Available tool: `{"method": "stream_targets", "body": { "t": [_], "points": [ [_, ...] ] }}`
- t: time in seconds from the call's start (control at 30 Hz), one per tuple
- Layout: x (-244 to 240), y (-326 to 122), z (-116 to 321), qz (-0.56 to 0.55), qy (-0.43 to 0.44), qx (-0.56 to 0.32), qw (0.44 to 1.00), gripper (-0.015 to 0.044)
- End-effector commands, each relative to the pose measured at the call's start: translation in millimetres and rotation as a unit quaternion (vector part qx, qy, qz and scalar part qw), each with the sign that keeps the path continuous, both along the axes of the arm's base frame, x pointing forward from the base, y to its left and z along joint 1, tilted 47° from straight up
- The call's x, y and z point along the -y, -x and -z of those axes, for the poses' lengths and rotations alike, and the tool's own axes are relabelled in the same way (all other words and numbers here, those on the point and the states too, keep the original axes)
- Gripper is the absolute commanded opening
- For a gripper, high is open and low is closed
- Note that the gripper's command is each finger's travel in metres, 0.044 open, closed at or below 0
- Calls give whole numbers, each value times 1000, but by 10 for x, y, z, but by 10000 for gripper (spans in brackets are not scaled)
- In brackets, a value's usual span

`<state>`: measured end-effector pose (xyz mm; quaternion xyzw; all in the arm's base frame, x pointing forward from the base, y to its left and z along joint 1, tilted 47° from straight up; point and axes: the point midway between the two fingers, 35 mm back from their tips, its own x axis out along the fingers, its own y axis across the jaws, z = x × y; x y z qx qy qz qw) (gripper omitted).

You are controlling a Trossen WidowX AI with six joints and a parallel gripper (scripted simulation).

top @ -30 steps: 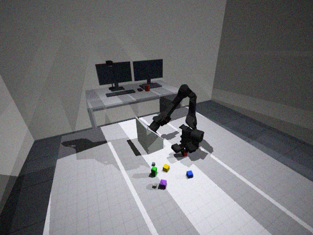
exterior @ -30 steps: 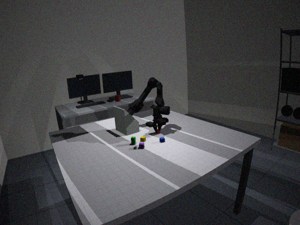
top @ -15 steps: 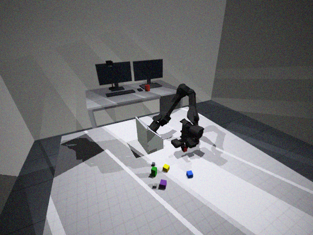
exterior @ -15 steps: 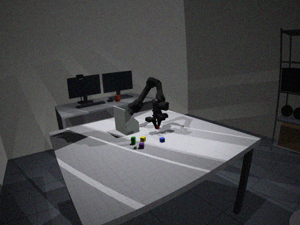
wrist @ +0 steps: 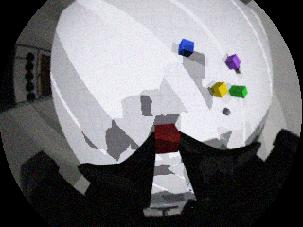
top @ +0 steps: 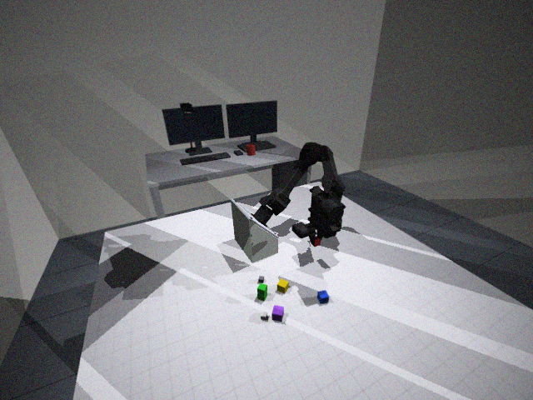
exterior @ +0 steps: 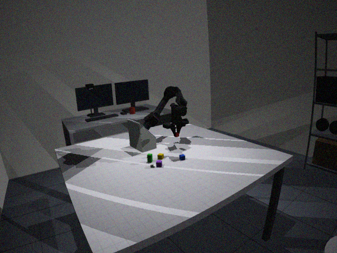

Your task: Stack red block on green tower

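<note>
The pincer [top: 316, 242] is clamped on the red block [top: 317, 242], its fingers drawn in most of the way and stopped by the block's sides. In the wrist view the red block [wrist: 167, 136] sits right at the fingertips, gripped near their ends, not deep between them. From the exterior view the red block [exterior: 177, 134] hangs clear above the table [exterior: 206, 174], with a plain gap beneath it.

The green tower [top: 261, 291] stands well apart from the pincer, out ahead of it and off to one side, taller than the single cubes round it. A yellow cube [top: 282, 285] sits just beside the tower on the side nearer the pincer, a purple cube [top: 277, 312] a little beyond, and a blue cube [top: 322, 296] apart from them. Two small dark pieces lie close by the tower as well.

The risks from here, as I judge them:
- A shallow fingertip hold could let the block twist or slip during the carry.
- Approaching low would likely sweep the block or a finger into the yellow cube, or into the tower's side, and topple it.
- Releasing off-centre, or with the block tilted, could tip it off the narrow top.
- Pressing down too hard could shove the tower over.
</note>
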<state>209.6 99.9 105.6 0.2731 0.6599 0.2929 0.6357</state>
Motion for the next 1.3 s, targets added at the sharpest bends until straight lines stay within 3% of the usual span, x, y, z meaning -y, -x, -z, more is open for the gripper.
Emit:
{"method": "stream_targets", "body": {
  "t": [0.0,0.4,1.27],
  "points": [
    [113,-17,-112,0,1,3,1000,0],
    [199,-84,-80,2,4,4,1000,0],
    [1055,-603,709,8,22,6,1000,0]
  ]
}}
